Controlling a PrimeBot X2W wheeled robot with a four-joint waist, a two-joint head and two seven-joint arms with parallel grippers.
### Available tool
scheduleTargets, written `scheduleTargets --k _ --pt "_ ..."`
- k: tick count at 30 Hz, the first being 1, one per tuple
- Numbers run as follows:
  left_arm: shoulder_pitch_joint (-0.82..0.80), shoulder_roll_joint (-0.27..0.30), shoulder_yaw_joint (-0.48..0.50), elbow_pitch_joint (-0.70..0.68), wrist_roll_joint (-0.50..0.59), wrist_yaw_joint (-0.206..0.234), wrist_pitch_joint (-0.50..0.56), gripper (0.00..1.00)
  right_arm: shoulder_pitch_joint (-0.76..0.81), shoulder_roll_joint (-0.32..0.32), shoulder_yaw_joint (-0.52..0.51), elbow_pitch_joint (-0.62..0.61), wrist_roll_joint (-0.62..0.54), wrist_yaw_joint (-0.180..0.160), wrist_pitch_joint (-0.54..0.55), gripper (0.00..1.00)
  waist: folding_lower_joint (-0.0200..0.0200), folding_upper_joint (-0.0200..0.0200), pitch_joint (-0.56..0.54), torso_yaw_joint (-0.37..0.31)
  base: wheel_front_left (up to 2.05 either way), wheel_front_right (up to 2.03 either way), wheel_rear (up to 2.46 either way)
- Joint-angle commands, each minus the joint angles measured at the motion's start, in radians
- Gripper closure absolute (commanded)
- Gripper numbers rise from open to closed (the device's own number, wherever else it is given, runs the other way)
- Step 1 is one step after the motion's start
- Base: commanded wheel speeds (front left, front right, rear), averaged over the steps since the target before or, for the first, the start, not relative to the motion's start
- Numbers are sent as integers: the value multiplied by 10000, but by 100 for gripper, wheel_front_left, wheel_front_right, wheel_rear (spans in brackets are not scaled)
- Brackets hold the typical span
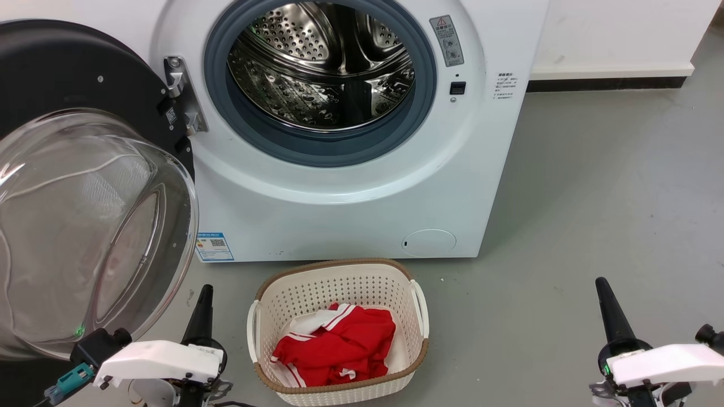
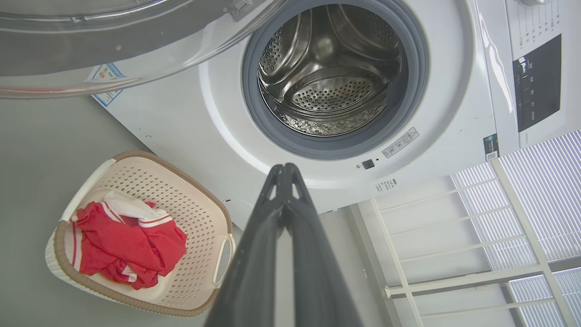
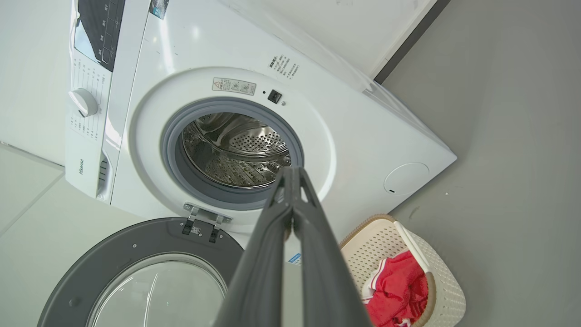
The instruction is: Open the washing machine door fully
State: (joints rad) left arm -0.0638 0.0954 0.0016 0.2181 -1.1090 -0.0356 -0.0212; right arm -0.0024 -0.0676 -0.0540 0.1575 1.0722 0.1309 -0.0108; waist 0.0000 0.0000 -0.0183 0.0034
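Two claws are idling shut and empty: left gripper (image 2: 283,169), right gripper (image 3: 290,170).
Washing machine door (image 1: 56,68) is hanging wide open beside the drum (image 1: 322,62); opening is seemingly finishing, needing at most an outward nudge.

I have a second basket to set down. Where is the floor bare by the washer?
Bare: the floor right of the washer and basket, out to the right gripper. Crowded: the left, where the open door bulges out by the left gripper, leaving a narrow strip beside the basket.
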Motion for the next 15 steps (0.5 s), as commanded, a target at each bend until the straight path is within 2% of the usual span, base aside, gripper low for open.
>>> scheduleTargets --k 1,15 --pt "-230 -1 86 -52 -274 -95 66 100 -327 -76 -28 -30 324 -1 45 100 0 0 6 -1 0 0 0" --pt "-326 -128 379 37 -1580 -341 431 100 -521 -72 -109 217 1788 -1 312 100 0 0 52 -8 0 0 0"
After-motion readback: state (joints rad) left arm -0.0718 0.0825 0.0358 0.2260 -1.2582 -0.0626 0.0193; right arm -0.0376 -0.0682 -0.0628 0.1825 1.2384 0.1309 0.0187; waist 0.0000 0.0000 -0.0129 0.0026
